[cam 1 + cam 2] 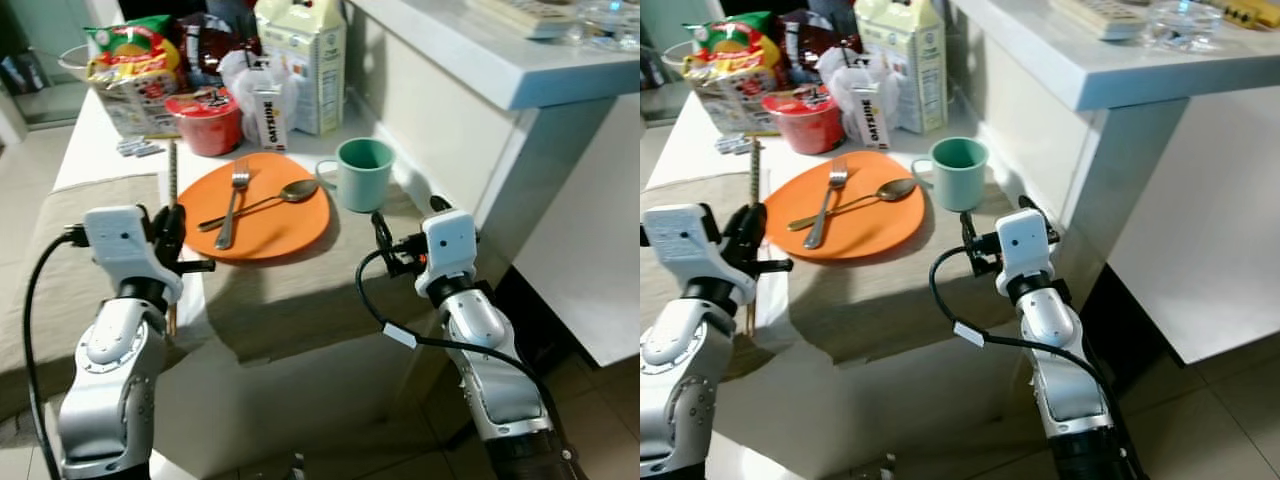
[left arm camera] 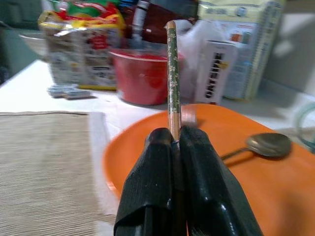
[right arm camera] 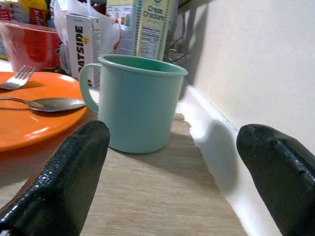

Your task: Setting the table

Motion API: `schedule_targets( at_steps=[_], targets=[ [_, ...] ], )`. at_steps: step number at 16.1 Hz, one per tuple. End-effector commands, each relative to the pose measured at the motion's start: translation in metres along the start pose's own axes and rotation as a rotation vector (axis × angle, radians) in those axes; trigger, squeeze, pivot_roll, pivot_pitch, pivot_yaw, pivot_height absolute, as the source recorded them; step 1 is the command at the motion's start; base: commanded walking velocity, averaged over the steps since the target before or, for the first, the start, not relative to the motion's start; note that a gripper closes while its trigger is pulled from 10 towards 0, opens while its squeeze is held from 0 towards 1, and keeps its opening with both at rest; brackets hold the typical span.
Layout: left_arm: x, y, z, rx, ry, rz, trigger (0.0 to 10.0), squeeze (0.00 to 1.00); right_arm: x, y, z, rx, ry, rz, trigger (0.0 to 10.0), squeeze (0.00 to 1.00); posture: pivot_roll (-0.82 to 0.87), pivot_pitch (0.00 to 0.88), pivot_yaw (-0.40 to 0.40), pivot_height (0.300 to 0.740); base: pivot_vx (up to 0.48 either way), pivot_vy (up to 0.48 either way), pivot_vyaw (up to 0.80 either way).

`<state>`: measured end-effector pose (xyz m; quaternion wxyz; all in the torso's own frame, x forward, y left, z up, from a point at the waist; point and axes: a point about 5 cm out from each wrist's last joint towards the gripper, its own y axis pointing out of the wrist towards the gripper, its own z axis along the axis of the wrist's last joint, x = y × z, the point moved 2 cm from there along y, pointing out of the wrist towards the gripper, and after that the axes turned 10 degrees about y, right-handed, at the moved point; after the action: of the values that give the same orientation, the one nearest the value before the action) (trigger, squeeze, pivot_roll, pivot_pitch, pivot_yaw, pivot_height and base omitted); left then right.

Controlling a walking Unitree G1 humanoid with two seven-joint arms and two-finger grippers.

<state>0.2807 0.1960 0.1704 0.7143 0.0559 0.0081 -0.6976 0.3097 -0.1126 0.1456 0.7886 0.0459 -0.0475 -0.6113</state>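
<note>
Left tool [image 2: 176,147] clamped on chopsticks [image 2: 172,78]; lay them flat beside orange plate [image 1: 285,225]. Right tool [image 3: 172,162] spread, facing mug [image 3: 140,103].

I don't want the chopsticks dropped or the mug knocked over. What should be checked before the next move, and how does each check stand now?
1. Left gripper shut on the chopsticks: ok, fingers clamp them.
2. Both sticks held together: cannot tell, they look like one rod.
3. Room beside the orange plate for the chopsticks: ok, bare placemat on its left.
4. Fork and spoon on the plate: ok.
5. Right gripper clear of the green mug: ok, open, mug ahead of it, untouched.
6. Mug upright: ok.
</note>
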Motion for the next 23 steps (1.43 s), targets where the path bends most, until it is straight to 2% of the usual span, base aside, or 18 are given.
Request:
schedule_targets(
  at_steps=[1,4,6,9,19,23],
  targets=[
    [0.003,0.003,-0.001,0.005,-0.008,-0.011,0.0,0.0,0.004,-0.002,0.005,0.022,-0.005,-0.019,10.0,0.0,-0.07,0.0,0.053,0.74,0.0,0.0,0.0],
    [0.008,0.009,0.002,0.026,-0.025,-0.013,0.0,0.0,0.005,-0.002,0.004,0.015,-0.008,-0.022,10.0,0.0,-0.08,0.0,0.055,0.74,0.0,0.0,0.0],
    [0.003,0.013,0.004,0.034,-0.029,0.017,0.0,0.0,0.007,0.001,0.002,0.008,0.011,-0.038,10.0,0.0,-0.07,0.0,0.059,0.74,0.0,0.0,0.0],
    [0.004,0.019,0.011,0.05,-0.043,0.004,0.0,0.0,0.006,0.006,0.002,0.004,0.027,-0.036,10.0,0.0,-0.06,0.002,0.06,0.74,-0.195,-0.161,0.0],
    [0.003,0.017,0.013,0.054,-0.05,0.02,0.0,0.0,0.003,0.007,-0.005,-0.026,0.029,-0.003,10.0,0.0,-0.04,0.019,0.039,0.74,-0.339,0.0,0.0],
    [0.004,0.018,0.013,0.054,-0.034,0.014,0.0,0.0,0.002,0.006,-0.007,-0.036,0.03,0.001,10.0,0.0,-0.04,0.022,0.038,0.74,-0.065,0.0,0.0]
  ],
)
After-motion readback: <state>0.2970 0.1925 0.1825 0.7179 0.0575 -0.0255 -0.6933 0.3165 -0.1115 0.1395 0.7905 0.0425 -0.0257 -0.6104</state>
